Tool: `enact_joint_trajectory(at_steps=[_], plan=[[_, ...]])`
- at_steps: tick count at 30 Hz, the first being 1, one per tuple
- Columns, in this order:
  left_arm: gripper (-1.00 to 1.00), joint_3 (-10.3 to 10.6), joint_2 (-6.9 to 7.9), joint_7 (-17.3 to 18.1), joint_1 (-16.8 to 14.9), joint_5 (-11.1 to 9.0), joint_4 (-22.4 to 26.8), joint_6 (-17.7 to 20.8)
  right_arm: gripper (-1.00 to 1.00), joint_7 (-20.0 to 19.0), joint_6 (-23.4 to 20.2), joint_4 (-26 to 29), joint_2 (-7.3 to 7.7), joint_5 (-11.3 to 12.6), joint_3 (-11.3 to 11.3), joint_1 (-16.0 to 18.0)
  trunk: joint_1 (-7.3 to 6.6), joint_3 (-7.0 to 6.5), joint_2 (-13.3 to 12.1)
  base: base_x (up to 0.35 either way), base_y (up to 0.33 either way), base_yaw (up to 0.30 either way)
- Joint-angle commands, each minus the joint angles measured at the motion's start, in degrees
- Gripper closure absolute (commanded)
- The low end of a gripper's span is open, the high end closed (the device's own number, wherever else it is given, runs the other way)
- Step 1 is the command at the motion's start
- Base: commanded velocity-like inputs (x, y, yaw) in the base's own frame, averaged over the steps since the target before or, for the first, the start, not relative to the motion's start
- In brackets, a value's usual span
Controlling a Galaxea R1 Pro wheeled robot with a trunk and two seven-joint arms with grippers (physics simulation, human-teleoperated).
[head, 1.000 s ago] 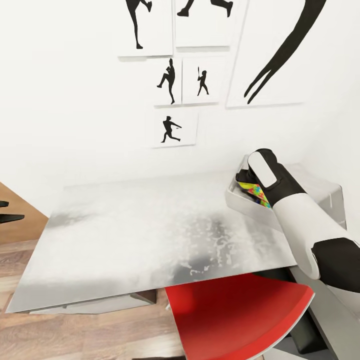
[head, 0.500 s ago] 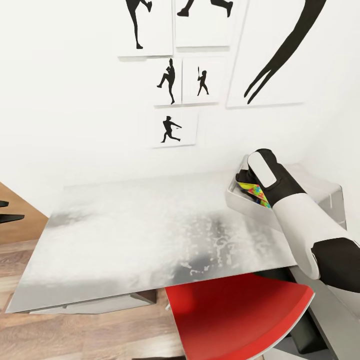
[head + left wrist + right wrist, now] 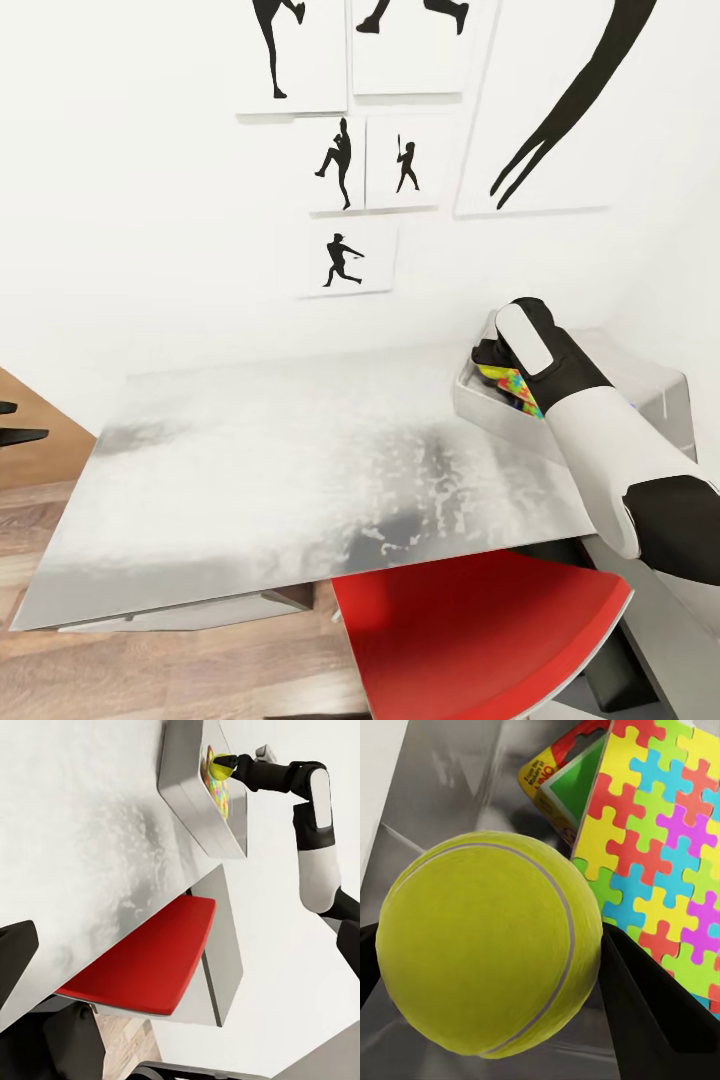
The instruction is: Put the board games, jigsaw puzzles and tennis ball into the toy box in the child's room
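Right wrist view: a fuzzy round tennis ball [image 3: 489, 945] was clamped by the right gripper [image 3: 510, 990] above the puzzle [image 3: 660, 847] in the grey toy box [image 3: 480, 405].

Board game [image 3: 561, 789] box, seen under jigsaw puzzle [image 3: 660, 862] in right wrist view: yellow corner carries small red print, legible, "UNO". Small dark print above it reads "From the Makers of".

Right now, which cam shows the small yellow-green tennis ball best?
Right wrist view: the small yellow-green tennis ball looms close, gripped between the right gripper's dark fingers above the shallow light-grey toy box. In the left wrist view it is a small distant spot.
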State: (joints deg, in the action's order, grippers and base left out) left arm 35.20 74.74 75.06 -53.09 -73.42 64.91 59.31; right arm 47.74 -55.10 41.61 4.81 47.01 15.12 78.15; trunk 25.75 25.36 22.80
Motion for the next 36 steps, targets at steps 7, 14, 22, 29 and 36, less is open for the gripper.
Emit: enact_joint_trajectory(at_steps=[7,14,22,29,36], plan=[[-1.0,0.5,0.05,0.2,-0.4,-0.2,0.0,0.5,1.0,0.7,4.0,-1.3,0.06,0.6,0.6,0.1,0.04,0.1,0.1,0.0,0.0,0.0],[-1.0,0.5,0.05,0.2,-0.4,-0.2,0.0,0.5,1.0,0.7,6.8,-4.4,-0.45,0.7,0.8,0.1,0.04,0.1,0.1,0.0,0.0,0.0],[-1.0,0.5,0.05,0.1,-0.4,-0.2,0.0,0.4,1.0,0.7,7.6,-8.0,-2.55,0.5,0.7,0.1,0.04,0.1,0.1,0.0,0.0,0.0],[-1.0,0.5,-0.03,0.1,-0.4,-0.2,-0.1,0.4,1.0,0.7,7.6,-8.1,-2.63,0.5,0.7,0.1,0.04,0.1,0.1,0.0,0.0,0.0],[-1.0,0.8,-0.75,0.0,-0.4,-0.2,0.0,0.4,1.0,0.7,7.7,-8.1,-2.69,0.5,0.6,0.1,0.04,0.1,0.1,0.0,0.0,0.0]])
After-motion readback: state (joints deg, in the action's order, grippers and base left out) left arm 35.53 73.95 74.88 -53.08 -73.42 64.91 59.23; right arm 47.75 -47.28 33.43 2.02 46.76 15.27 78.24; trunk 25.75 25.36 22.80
